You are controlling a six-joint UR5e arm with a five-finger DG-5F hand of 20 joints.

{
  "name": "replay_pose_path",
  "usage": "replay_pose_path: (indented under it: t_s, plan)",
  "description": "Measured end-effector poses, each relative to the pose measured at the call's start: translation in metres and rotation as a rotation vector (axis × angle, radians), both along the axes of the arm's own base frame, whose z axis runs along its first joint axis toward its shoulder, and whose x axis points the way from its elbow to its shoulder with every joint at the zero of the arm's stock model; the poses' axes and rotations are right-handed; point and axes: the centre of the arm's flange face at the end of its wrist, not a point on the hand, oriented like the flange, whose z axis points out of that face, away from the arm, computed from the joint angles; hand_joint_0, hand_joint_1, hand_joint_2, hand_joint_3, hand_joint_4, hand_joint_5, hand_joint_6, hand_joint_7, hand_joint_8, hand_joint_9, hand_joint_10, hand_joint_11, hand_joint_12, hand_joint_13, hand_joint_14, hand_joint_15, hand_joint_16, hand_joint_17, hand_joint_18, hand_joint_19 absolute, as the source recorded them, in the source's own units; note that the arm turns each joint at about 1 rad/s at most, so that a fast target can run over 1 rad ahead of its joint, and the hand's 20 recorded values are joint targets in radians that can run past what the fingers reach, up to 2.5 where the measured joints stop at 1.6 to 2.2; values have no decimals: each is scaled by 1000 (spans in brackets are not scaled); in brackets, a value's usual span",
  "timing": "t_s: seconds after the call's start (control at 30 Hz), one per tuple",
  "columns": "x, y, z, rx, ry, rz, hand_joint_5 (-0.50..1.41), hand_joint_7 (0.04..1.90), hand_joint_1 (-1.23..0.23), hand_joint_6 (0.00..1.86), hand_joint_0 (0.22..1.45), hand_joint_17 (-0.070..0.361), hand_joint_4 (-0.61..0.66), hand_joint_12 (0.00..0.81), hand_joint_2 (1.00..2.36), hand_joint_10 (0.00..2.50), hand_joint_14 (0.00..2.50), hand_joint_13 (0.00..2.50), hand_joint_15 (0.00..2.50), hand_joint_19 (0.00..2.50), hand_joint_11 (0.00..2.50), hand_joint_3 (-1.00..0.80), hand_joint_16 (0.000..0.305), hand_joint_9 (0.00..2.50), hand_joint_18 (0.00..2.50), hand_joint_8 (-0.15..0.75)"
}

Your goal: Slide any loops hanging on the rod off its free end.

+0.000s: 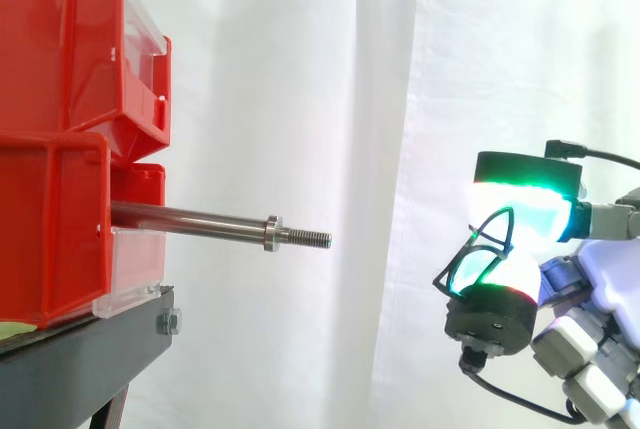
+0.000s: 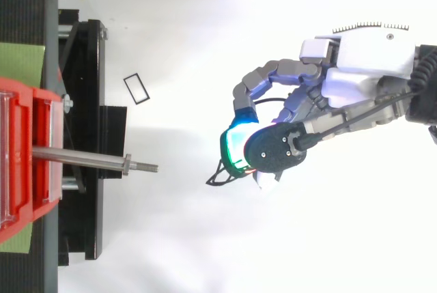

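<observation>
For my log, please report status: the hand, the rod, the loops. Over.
Hand shut on black wire loop, clear of the rod. Rod bare. A second black loop lies beside the stand. Nothing in the way.

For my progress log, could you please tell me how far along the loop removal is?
Done: the rod looks bare up to its threaded free end. In hand: the hand pinches a black wire loop between its fingers, well clear of that end. Left: apparently nothing on the rod, only releasing it.
</observation>
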Motion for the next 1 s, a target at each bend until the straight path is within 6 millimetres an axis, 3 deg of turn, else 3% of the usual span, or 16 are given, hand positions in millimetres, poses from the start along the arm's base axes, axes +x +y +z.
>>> replay_pose_path:
  t_s: [0.5,1.0]
  plan:
    - [-2,6,-1,55,14,-13,-186,1075,-636,910,603,102,90,311,1000,20,12,1144,315,414,594,-496,45,1144,1078,323]
    - [-2,8,-1,56,18,-9,-166,1134,-669,925,598,103,51,303,1022,19,12,1140,320,436,600,-254,46,1179,1073,335]
